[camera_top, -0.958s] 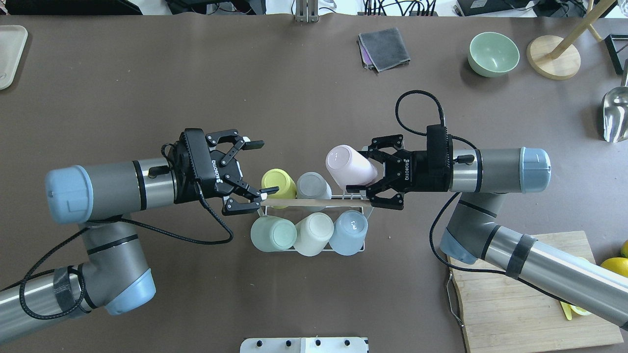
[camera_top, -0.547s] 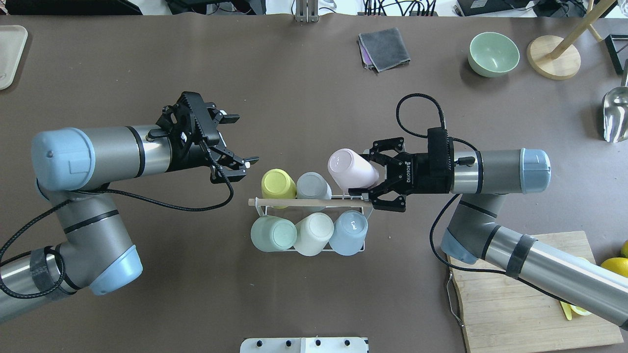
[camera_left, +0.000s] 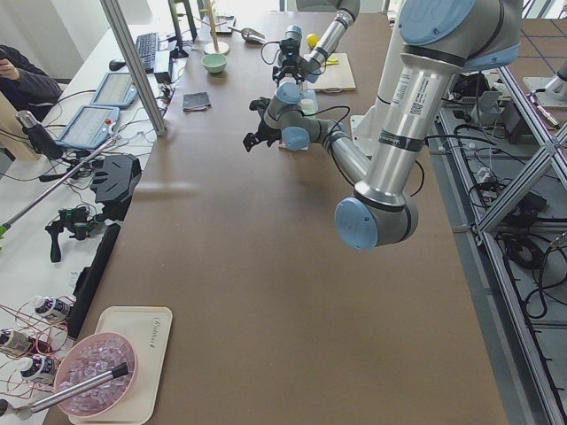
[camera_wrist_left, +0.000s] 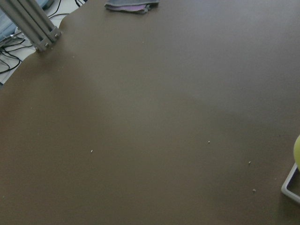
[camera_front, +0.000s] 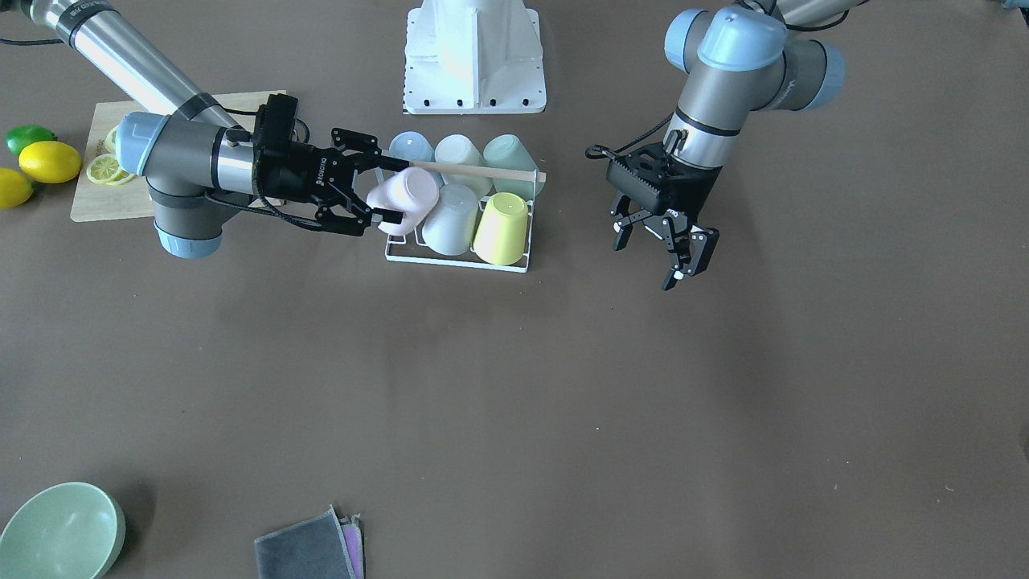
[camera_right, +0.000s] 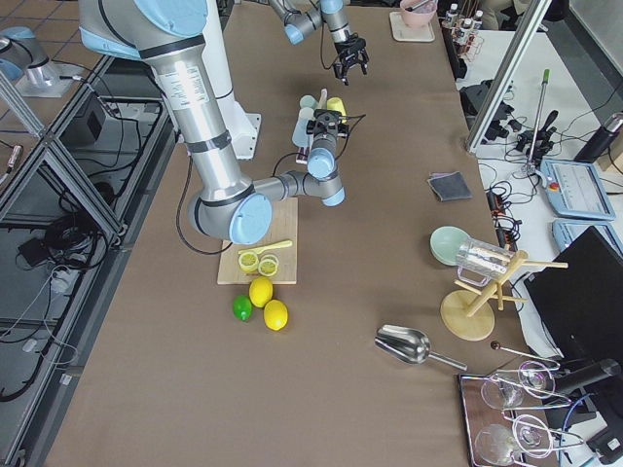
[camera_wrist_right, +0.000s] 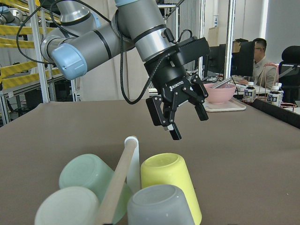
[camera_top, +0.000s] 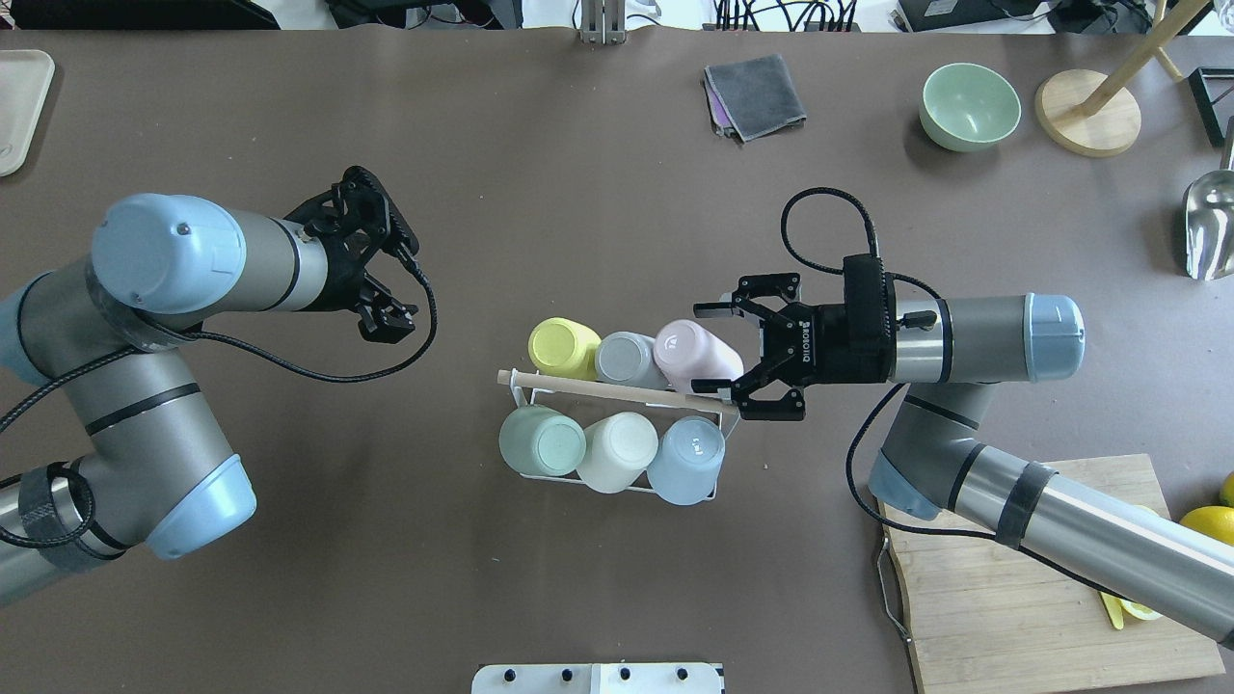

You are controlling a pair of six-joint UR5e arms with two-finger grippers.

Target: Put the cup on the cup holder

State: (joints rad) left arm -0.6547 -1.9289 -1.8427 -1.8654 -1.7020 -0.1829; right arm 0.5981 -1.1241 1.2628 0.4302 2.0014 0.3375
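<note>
The cup holder [camera_top: 540, 472], a white wire rack with a wooden rod [camera_top: 617, 390] across its top, stands mid-table and also shows in the front view [camera_front: 458, 261]. Yellow [camera_top: 557, 347], grey [camera_top: 625, 359], green [camera_top: 540, 440], white [camera_top: 617, 451] and blue [camera_top: 686, 458] cups sit on it upside down. A pink cup [camera_top: 689, 349] leans bottom-up in the far row's right place. My right gripper [camera_top: 709, 350] is opening around it. My left gripper [camera_front: 648, 252] is open and empty, well to the rack's left; it also shows in the right wrist view [camera_wrist_right: 190, 125].
A green bowl [camera_top: 969, 106], a grey cloth [camera_top: 755, 94] and a wooden stand [camera_top: 1087, 111] lie at the far right. A metal scoop [camera_top: 1210, 231] is at the right edge. A cutting board [camera_top: 1041, 578] with lemon slices sits near right, with lemons [camera_front: 48, 161] beside it.
My left gripper has left the rod's end and drawn back to the left and farther away. My right gripper has lowered the pink cup onto the rack. The rack has shifted and its rod now slants.
</note>
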